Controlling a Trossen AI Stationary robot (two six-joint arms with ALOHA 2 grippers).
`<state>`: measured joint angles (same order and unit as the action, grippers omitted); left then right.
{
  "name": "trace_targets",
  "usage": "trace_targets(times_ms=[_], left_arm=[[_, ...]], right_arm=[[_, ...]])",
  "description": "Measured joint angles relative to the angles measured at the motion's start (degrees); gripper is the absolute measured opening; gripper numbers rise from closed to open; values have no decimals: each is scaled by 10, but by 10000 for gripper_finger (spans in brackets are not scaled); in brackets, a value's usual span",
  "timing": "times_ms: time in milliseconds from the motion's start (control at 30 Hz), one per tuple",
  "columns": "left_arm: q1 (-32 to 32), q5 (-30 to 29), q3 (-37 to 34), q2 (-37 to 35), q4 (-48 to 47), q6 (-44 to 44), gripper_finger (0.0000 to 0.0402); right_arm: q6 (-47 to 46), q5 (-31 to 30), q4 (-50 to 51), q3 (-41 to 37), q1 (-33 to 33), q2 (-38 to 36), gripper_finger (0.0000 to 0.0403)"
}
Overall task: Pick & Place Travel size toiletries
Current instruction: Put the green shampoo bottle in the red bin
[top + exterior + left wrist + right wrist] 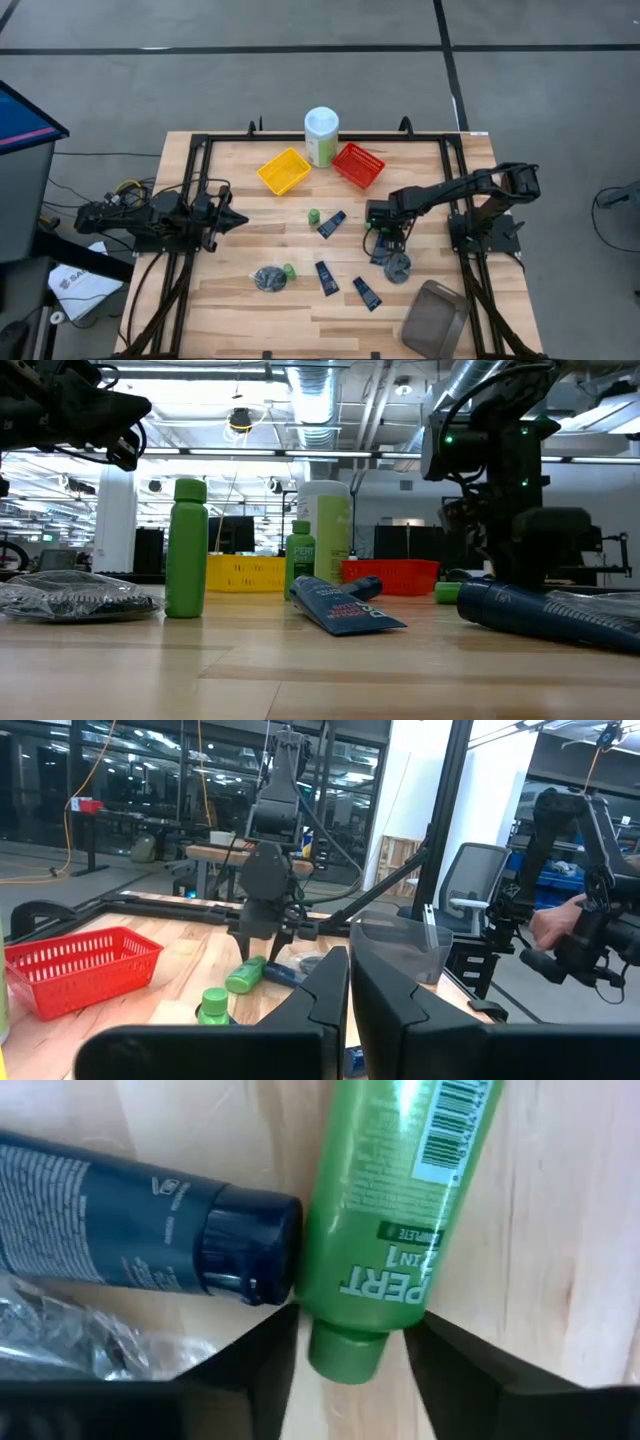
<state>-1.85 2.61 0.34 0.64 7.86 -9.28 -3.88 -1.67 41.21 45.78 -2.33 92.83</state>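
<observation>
Right wrist view: green bottle (385, 1230) lying flat, cap toward right end effector (350, 1355), fingers astride.

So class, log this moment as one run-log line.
right gripper: fingers astride lying green bottle, not clamped | left gripper: shut, waiting at table's left | navy tube beside bottle

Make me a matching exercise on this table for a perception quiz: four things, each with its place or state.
Things:
1. yellow basket
2. grey bin
3. left end effector
4. lying green bottle

Places or states:
A. between the right end effector's fingers
B. shut, at the left table edge
C. beside the white-lidded canister
D. near right corner of the table

Pairs: 1-C, 2-D, 3-B, 4-A
</observation>
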Motion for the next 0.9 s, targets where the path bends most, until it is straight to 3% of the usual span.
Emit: trace_targets(times_ms=[200,400,567,900], left_arm=[[0,0,0,0,0,0,11],[0,0,0,0,1,0,11],[0,0,0,0,1,0,11],[0,0,0,0,2,0,11]], right_arm=[[-1,0,-2,-2,0,-14,82],[-16,-4,3,-2,-1,-16,83],[-36,-1,21,-2,-1,-16,108],[-33,2,74,48,-1,-17,82]])
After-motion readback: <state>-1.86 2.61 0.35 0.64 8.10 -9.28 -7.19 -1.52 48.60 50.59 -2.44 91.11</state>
